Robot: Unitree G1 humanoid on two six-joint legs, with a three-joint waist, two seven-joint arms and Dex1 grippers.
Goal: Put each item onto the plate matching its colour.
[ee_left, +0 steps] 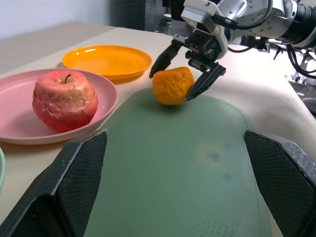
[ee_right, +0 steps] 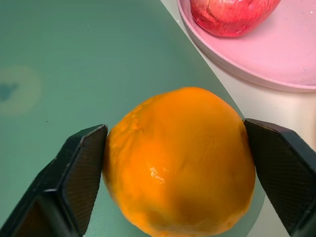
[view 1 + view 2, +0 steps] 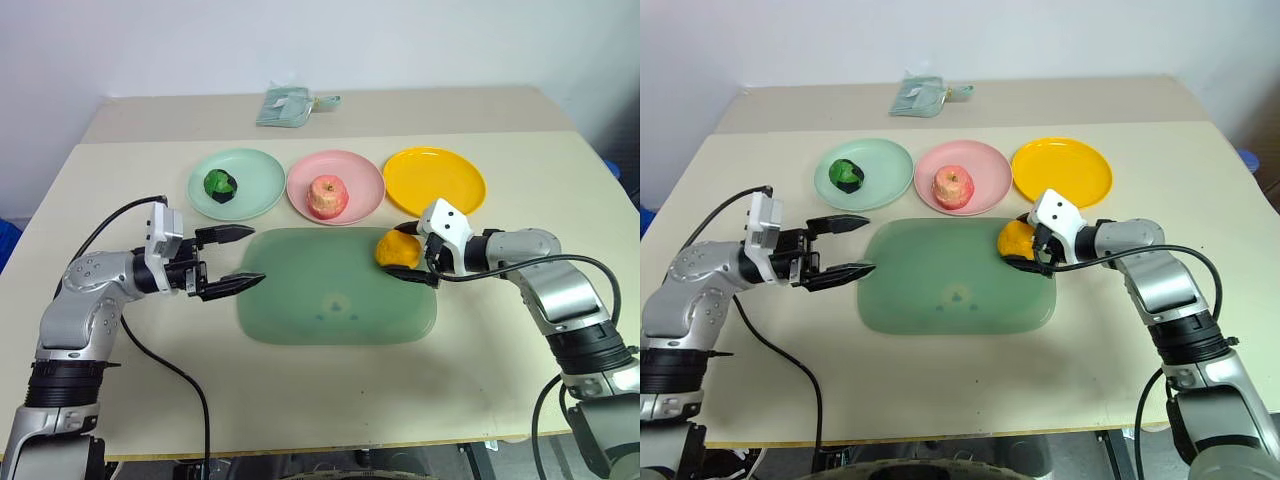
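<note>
An orange (image 3: pixel 395 248) sits on the far right corner of the translucent green mat (image 3: pixel 335 300). My right gripper (image 3: pixel 401 252) has a finger pressed on each side of it, as the right wrist view shows around the orange (image 2: pixel 177 163). Just behind it lies the bare yellow-orange plate (image 3: pixel 435 180). A pink-red apple (image 3: pixel 327 195) rests on the pink plate (image 3: pixel 366 180), and a dark green lumpy ball (image 3: pixel 219 184) on the mint green plate (image 3: pixel 260 180). My left gripper (image 3: pixel 255 256) hangs open at the mat's left edge, holding nothing.
A folded pale green cloth (image 3: pixel 285 105) lies at the back of the table behind the plates. The three plates stand in a row just beyond the mat. Cables trail from both arms over the table's front corners.
</note>
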